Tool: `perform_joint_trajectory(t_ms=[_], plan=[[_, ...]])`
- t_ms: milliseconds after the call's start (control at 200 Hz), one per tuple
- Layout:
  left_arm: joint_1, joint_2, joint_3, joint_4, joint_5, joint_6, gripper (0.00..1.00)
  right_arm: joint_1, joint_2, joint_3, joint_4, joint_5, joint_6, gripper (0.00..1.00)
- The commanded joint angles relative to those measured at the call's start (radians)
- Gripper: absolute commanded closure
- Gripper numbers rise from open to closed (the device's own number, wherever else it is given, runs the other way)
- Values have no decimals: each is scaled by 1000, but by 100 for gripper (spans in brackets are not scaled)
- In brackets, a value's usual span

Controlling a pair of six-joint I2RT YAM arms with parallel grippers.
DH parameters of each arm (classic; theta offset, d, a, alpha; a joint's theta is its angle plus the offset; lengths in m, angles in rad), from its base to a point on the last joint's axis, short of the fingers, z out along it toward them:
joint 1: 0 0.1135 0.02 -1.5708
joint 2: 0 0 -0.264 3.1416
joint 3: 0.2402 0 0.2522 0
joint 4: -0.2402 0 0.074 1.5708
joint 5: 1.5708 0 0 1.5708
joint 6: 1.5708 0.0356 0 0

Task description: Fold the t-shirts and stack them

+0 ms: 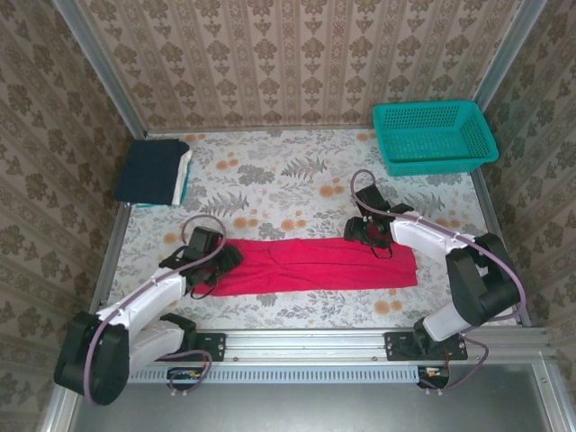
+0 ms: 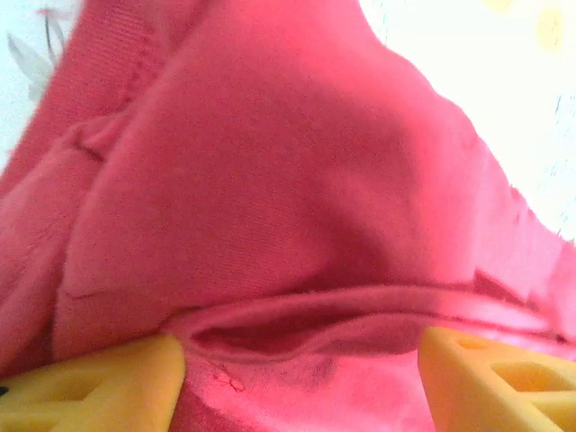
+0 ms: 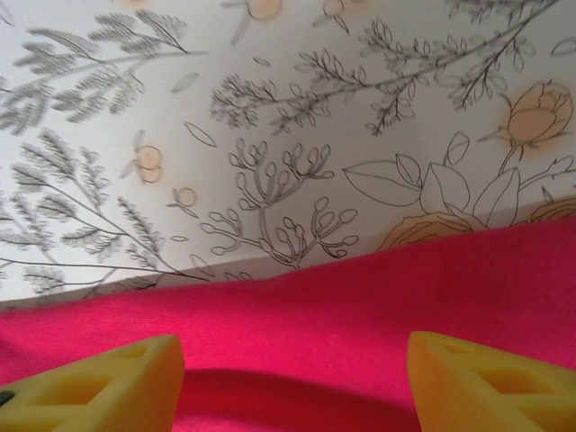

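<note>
Found red tee [image 1: 315, 265] folded into a strip mid-tabletop [image 1: 270, 180]. Saw left pincer [image 2: 301, 360] agape astride bunched left end, right pincer [image 3: 292, 369] agape over far edge, nothing gripped. Risk: pinching top layer only, fold spilling on lift.

The red tee [image 1: 315, 265] is soft, matt knit cloth with stitched seams. The table cover [image 1: 297, 171] looks smooth, printed, matt. The basket [image 1: 434, 135] is plastic mesh; the fingers [image 2: 99, 387] matt yellow plastic.

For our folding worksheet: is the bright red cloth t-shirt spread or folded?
Folded lengthwise: the bright red cloth t-shirt lies as one long narrow band, not shirt-shaped.
</note>
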State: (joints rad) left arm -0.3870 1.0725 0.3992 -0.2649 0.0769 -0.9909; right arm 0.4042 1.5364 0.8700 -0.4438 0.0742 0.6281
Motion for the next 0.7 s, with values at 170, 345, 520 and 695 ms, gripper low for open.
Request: perform_joint_trajectory(t_ms=[170,345,520,695], plan=[[173,380,210,156,82,317,28,5,29,-78,15,7,66,34],[185,681,527,113,145,464,21,24,3,-144,43,-35,118,34],[165,917,858,29,159,536,18,49,-63,-213,51,-30,168,34],[143,1166,1229,-125,213,590,11,91,-94,-254,62,-74,201,34]])
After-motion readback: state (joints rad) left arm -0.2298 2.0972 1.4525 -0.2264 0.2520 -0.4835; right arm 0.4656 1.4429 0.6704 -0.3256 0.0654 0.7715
